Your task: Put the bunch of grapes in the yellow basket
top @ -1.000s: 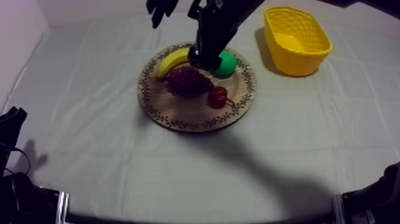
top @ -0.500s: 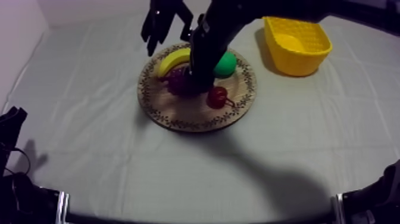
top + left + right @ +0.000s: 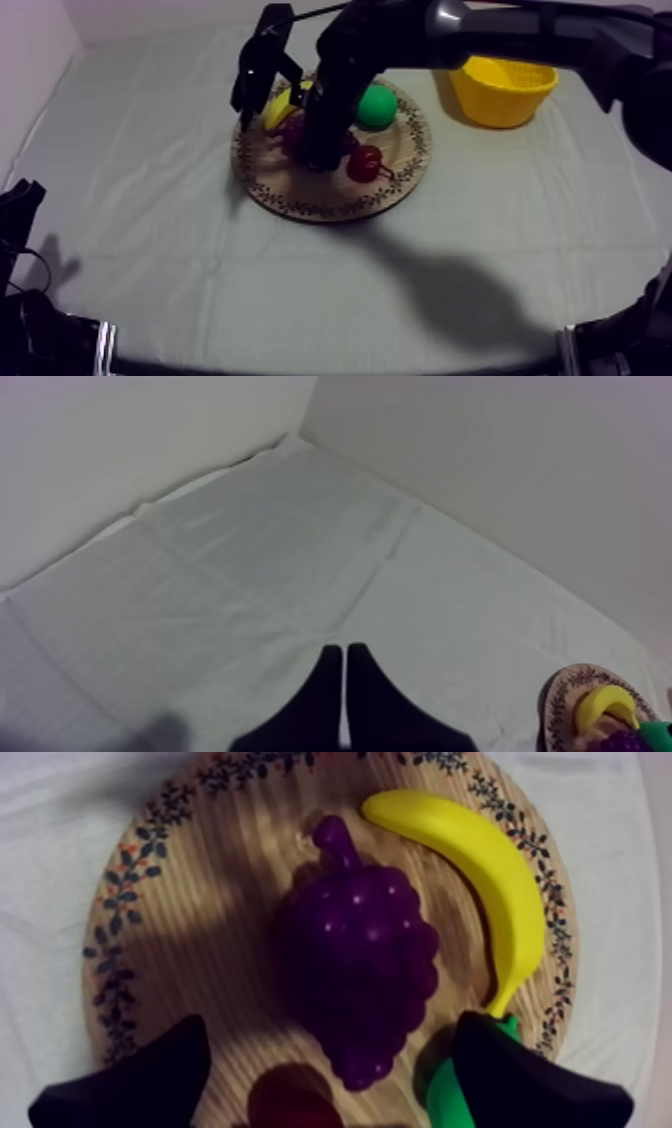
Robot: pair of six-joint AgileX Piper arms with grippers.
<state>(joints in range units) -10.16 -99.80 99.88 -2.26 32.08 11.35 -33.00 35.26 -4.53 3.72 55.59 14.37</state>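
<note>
1. The dark purple bunch of grapes (image 3: 360, 962) lies centred on the round wooden board with a patterned rim (image 3: 200, 902).
2. The right gripper (image 3: 330, 1032) hangs over it, fingers (image 3: 130, 1087) spread wide, to straddle the bunch, I judge.
3. The yellow plastic basket (image 3: 497, 105) waits near the bench's (image 3: 150, 280) far right corner.
4. The left gripper (image 3: 345, 666) is clenched on nothing.

A round wooden board (image 3: 300, 205) is seen at the centre of the cloth-covered table (image 3: 150, 250). On it a banana (image 3: 278, 110) is laid at 11 o'clock, a green pear (image 3: 378, 105) at 1 o'clock and a small red fruit (image 3: 365, 162) at 4 o'clock. The bunch of grapes (image 3: 291, 135) near the middle is largely covered by the right arm (image 3: 480, 30), which is stretched in from 2 o'clock, with the right gripper (image 3: 322, 160) held at the grapes. A yellow basket (image 3: 497, 104) is set at 2 o'clock, apart from the board. The left arm (image 3: 20, 215) is parked at 8 o'clock.
</note>
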